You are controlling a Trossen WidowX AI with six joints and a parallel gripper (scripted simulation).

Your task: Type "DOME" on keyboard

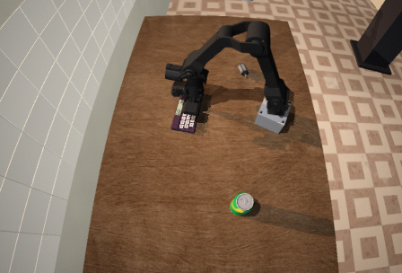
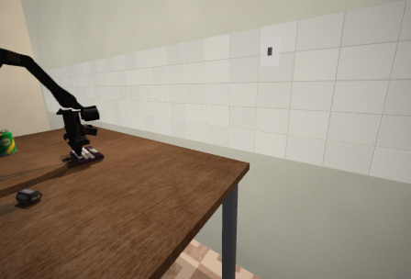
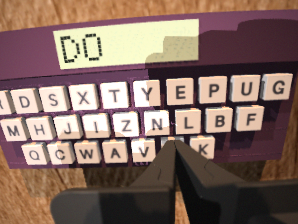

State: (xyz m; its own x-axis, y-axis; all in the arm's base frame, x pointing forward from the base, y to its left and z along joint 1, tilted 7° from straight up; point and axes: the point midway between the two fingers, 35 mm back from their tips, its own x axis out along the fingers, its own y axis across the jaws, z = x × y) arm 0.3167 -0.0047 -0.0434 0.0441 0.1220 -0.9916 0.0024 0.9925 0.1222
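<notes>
A small purple keyboard (image 1: 180, 117) with white keys lies on the wooden table; it also shows in the exterior view (image 2: 86, 154) and fills the wrist view (image 3: 145, 95). Its pale green screen (image 3: 127, 42) reads "DO". My gripper (image 3: 173, 146) is shut and empty. Its tips touch a key in the bottom row between V (image 3: 142, 150) and K (image 3: 202, 147), hiding that key's letter. The M key (image 3: 14, 130) is at the left of the middle row. The E key (image 3: 180, 91) is in the top row. The gripper stands upright over the keyboard.
A green and yellow can (image 1: 241, 204) lies near the table's front. A small dark object (image 1: 242, 69) lies by the arm, also in the exterior view (image 2: 28, 196). The arm's grey base (image 1: 274, 116) stands right of the keyboard. A tiled wall runs along the left.
</notes>
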